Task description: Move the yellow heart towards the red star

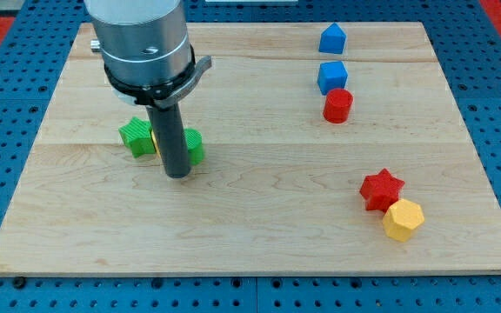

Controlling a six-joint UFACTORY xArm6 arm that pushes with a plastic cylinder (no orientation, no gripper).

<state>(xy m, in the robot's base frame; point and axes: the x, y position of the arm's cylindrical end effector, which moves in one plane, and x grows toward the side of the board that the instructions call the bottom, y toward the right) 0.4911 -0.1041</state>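
Observation:
My tip (177,175) rests on the board in the view's left half, just below a cluster of blocks. A sliver of a yellow block (154,142), probably the yellow heart, shows behind the rod, between a green star-like block (135,136) on its left and a green block (194,146) on its right. The rod hides most of the yellow block. The red star (381,189) lies far to the view's right, touching a yellow hexagon (403,219) at its lower right.
A blue house-shaped block (332,39), a blue cube (332,76) and a red cylinder (337,105) stand in a column at the view's upper right. The wooden board (259,235) is edged by blue perforated table.

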